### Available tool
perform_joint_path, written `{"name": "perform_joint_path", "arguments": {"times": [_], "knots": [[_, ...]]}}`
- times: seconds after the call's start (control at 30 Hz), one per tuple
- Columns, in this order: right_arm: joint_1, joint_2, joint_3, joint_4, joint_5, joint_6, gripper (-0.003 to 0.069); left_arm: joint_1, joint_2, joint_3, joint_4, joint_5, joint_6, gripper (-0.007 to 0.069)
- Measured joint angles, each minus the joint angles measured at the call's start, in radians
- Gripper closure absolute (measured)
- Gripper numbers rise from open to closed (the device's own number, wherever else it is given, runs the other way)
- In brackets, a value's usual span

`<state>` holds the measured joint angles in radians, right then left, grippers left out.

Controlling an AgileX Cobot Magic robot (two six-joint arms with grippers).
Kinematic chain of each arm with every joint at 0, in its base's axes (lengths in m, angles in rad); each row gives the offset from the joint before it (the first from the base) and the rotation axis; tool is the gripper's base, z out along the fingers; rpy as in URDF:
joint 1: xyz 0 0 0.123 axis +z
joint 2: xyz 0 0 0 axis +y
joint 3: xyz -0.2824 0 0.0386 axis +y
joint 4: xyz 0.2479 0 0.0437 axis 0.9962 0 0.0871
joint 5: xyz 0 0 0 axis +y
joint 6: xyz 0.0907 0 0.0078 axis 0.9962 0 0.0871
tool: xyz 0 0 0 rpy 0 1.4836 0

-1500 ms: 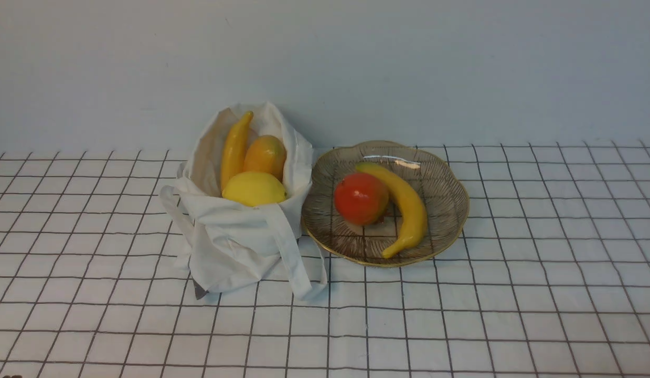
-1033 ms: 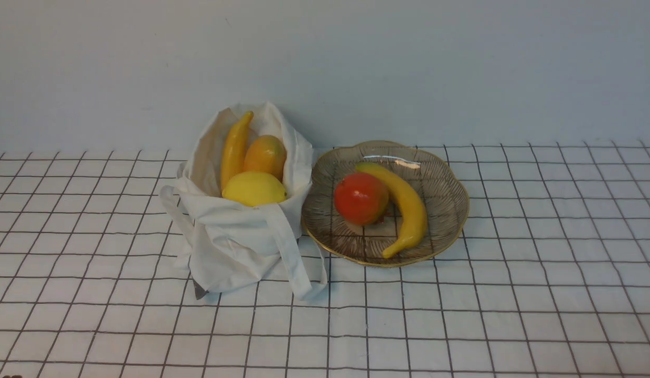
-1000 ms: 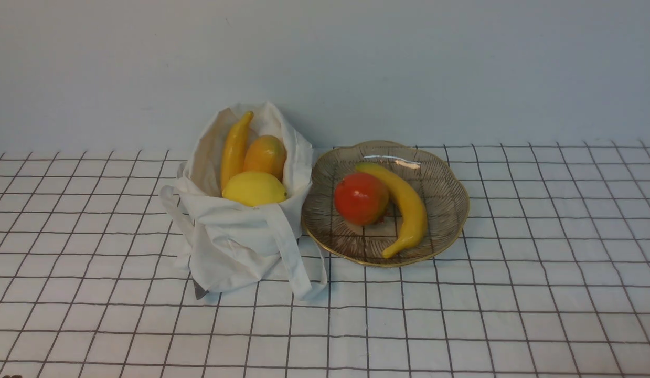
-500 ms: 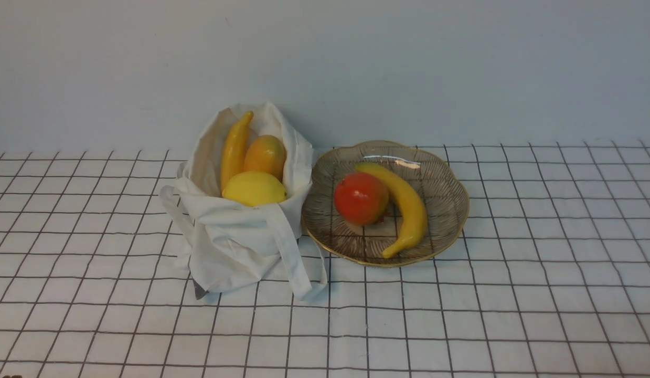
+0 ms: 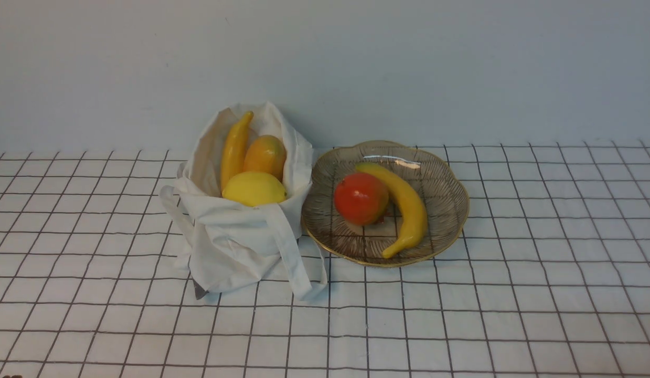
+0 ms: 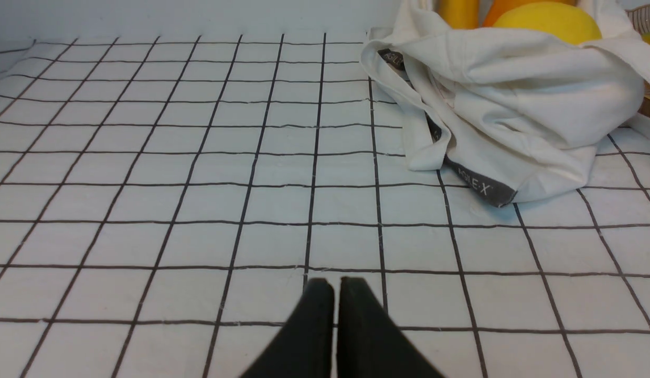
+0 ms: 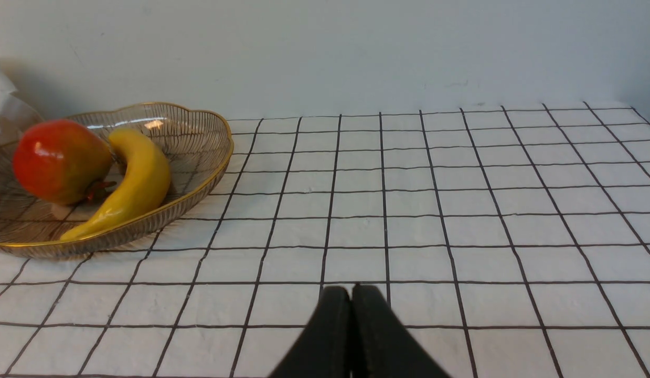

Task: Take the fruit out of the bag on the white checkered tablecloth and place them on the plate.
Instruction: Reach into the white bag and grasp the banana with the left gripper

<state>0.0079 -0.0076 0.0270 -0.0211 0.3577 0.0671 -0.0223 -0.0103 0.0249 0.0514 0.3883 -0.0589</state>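
Observation:
An off-white cloth bag (image 5: 241, 241) stands on the white checkered tablecloth (image 5: 513, 315), left of centre. In its open mouth sit a banana (image 5: 234, 148), a mango (image 5: 265, 155) and a lemon (image 5: 255, 188). Right beside it is the glass plate (image 5: 450, 215) with a gold rim, holding another banana (image 5: 406, 206). In the front view neither arm appears. My left gripper (image 6: 336, 286) is shut and empty, low over the cloth, well short of the bag (image 6: 513, 115). Just as low, my right gripper (image 7: 351, 291) is shut and empty, off to the side of the plate (image 7: 209, 157).
A round red-orange fruit (image 5: 361, 198) lies on the plate against the banana. A pale wall rises right behind the bag and plate. A bag strap (image 5: 296, 262) hangs down onto the cloth in front.

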Motion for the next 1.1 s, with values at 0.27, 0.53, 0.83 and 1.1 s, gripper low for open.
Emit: {"name": "perform_joint_path", "arguments": {"times": [0.27, 0.53, 0.83, 1.1], "knots": [[0.0, 0.0, 0.0, 0.0, 0.0, 0.0, 0.0673, 0.0, 0.0, 0.0, 0.0, 0.0, 0.0, 0.0632], [0.0, 0.0, 0.0, 0.0, 0.0, 0.0, 0.0673, 0.0, 0.0, 0.0, -0.001, 0.0, -0.001, 0.0632], [0.0, 0.0, 0.0, 0.0, 0.0, 0.0, 0.0673, 0.0, 0.0, 0.003, -0.633, -0.009, -0.376, 0.0632], [0.0, 0.0, 0.0, 0.0, 0.0, 0.0, 0.0673, 0.0, 0.0, 0.0, -1.066, -0.079, -0.414, 0.0632]]}}
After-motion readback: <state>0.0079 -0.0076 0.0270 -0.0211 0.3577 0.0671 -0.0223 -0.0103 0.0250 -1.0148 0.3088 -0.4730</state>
